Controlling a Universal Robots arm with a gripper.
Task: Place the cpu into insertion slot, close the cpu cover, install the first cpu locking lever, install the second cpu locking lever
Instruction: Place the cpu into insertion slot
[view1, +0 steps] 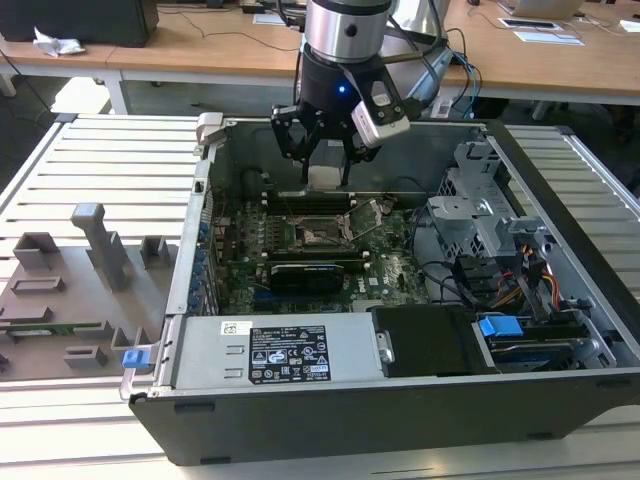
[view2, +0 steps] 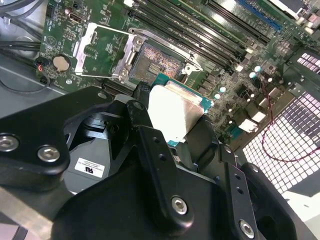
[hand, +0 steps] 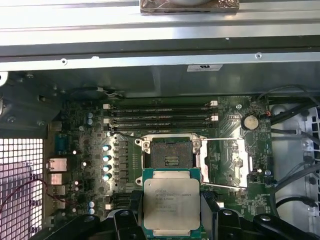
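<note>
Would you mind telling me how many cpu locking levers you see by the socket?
2. The first lever lies along one side of the open cpu cover; the second lever lies along its opposite side, near the cpu.

In the exterior view the arm ends in a polished silver-grey cylinder (view1: 345, 25), well above the jaws. Below it sits a glossy black housing (view1: 322, 78) with a small blue light (view1: 341, 90) glowing on its face. Just beside the jaws a white and grey camera block (view1: 386, 110) is bolted on, and dark cables (view1: 425, 42) loop behind it. The jaws hang on thin black links (view1: 288, 135). In the second wrist view these are matte black bars (view2: 160, 170), studded with silver socket-head screws (view2: 179, 205). Behind the jaws a white label (view2: 90, 167) with black print sits on a grey plate.
</note>
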